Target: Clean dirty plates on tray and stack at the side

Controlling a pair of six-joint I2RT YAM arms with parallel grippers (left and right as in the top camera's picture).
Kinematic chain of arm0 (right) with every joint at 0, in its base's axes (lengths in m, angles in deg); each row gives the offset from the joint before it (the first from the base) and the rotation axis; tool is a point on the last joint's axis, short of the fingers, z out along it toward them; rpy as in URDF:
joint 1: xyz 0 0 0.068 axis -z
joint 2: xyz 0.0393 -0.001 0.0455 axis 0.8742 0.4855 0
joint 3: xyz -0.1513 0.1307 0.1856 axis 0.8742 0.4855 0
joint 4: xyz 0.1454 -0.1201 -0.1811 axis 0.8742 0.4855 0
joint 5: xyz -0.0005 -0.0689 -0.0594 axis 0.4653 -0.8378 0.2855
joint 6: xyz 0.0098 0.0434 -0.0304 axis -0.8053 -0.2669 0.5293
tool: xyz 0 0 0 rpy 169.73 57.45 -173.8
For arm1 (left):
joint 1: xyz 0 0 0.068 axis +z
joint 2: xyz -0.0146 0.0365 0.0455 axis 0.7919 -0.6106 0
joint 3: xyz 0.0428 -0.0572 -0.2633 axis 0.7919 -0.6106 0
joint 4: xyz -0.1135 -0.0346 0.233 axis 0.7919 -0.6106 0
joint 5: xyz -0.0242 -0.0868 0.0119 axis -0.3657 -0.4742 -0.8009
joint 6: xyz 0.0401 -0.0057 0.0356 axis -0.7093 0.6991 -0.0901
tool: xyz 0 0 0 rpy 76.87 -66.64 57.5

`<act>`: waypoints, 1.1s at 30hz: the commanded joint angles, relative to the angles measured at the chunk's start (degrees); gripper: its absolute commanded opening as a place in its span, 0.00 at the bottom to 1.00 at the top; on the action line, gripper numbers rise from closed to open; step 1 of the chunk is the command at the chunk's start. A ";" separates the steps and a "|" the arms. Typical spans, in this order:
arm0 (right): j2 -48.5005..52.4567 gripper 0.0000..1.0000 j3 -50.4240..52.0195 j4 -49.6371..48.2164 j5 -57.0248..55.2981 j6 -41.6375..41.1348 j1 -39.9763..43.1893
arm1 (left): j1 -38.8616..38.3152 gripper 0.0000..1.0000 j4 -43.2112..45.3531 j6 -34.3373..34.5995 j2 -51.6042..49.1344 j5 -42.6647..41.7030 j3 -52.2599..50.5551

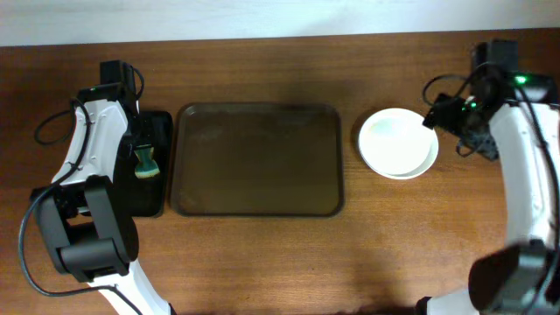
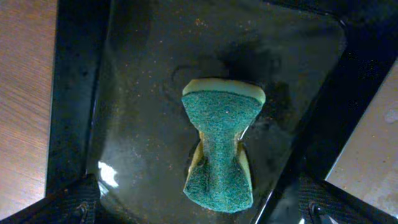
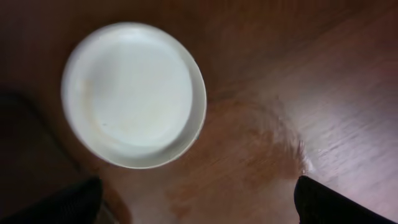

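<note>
The white plates (image 1: 398, 143) lie stacked on the table to the right of the large dark-brown tray (image 1: 259, 159); the stack also shows in the right wrist view (image 3: 132, 93). The tray holds no plates. My right gripper (image 1: 448, 114) hovers open and empty just right of the stack, fingertips wide apart in its wrist view (image 3: 196, 202). My left gripper (image 1: 140, 131) is open above a green sponge (image 1: 146, 164) that lies on the small black tray (image 1: 162, 122). The sponge (image 2: 221, 146) is pinched in the middle and lies free between the fingertips (image 2: 199, 205).
The small black tray (image 2: 137, 74) is wet and speckled with crumbs. Bare wooden table (image 1: 262, 262) lies in front of both trays and around the plate stack. A white wall edge runs along the back.
</note>
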 commanded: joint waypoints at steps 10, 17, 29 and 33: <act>-38.75 0.98 -7.98 8.63 1.20 2.05 0.20 | 0.20 0.99 0.11 0.15 0.15 -1.36 -0.48; -44.61 0.98 -6.32 8.59 0.31 2.10 -0.09 | 0.20 0.99 0.11 0.15 0.15 -1.36 -0.48; -84.15 0.98 68.06 -54.31 6.54 9.79 -5.92 | 0.20 0.99 0.11 0.15 0.15 -1.36 -0.48; -93.83 0.98 83.34 -66.23 6.32 9.79 -8.15 | 0.17 0.99 0.11 0.15 0.15 -1.36 -0.48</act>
